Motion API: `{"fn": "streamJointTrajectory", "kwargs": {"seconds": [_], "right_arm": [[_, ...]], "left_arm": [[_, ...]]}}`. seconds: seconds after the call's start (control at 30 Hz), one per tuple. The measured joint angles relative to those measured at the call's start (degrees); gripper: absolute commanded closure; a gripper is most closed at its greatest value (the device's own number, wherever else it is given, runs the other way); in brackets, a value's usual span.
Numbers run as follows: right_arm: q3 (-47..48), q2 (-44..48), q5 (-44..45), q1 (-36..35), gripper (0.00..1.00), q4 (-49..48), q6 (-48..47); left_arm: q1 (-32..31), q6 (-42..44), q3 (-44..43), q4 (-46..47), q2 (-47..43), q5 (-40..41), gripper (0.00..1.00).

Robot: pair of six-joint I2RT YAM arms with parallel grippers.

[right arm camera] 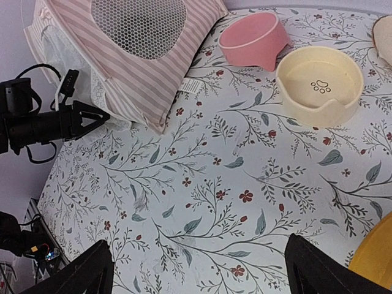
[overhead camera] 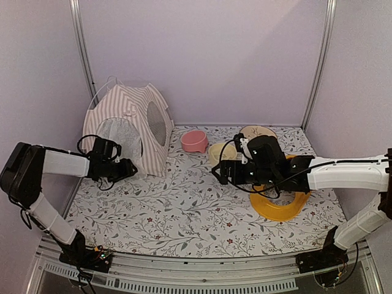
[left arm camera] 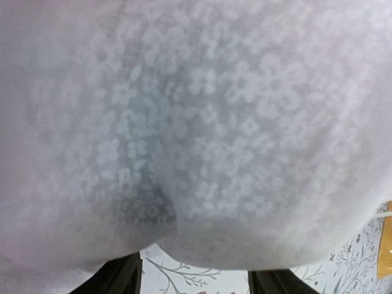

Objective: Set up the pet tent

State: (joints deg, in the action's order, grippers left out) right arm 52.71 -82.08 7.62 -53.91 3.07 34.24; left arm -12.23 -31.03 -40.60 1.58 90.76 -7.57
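tent (overhead camera: 125, 104) stood at the worktop's (overhead camera: 184, 208) back left. left pincer (overhead camera: 130, 168) sat against its door flap (left arm camera: 196, 135), probably to shape the front. the flap hid the tips, so its grip couldn't be told. right pincer (right arm camera: 199, 257) hung wide and empty. pink bowl (right arm camera: 254, 38) and cream bowl (right arm camera: 320, 82) held nothing.

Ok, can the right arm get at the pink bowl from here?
Probably yes. The right gripper stands open and empty, only bare table lies between it and the pink bowl, and the cream bowl sits off to one side.
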Motion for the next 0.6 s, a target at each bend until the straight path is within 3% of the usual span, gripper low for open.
{"fn": "streamJointTrajectory", "kwargs": {"seconds": [0.3,0.5,0.6], "right_arm": [[-3.48,6.69,7.02,1.66,0.01,1.81,0.28],[-6.05,9.22,8.66,6.1,0.01,3.85,1.07],[-7.56,10.36,8.74,8.98,0.01,5.86,1.88]], "left_arm": [[-3.8,1.01,4.74,-3.17,-19.02,-1.09,0.2],[-8.59,0.7,6.21,-6.25,-24.92,-1.25,0.03],[-12.61,0.04,6.43,-6.75,-27.1,-1.4,0.01]]}}
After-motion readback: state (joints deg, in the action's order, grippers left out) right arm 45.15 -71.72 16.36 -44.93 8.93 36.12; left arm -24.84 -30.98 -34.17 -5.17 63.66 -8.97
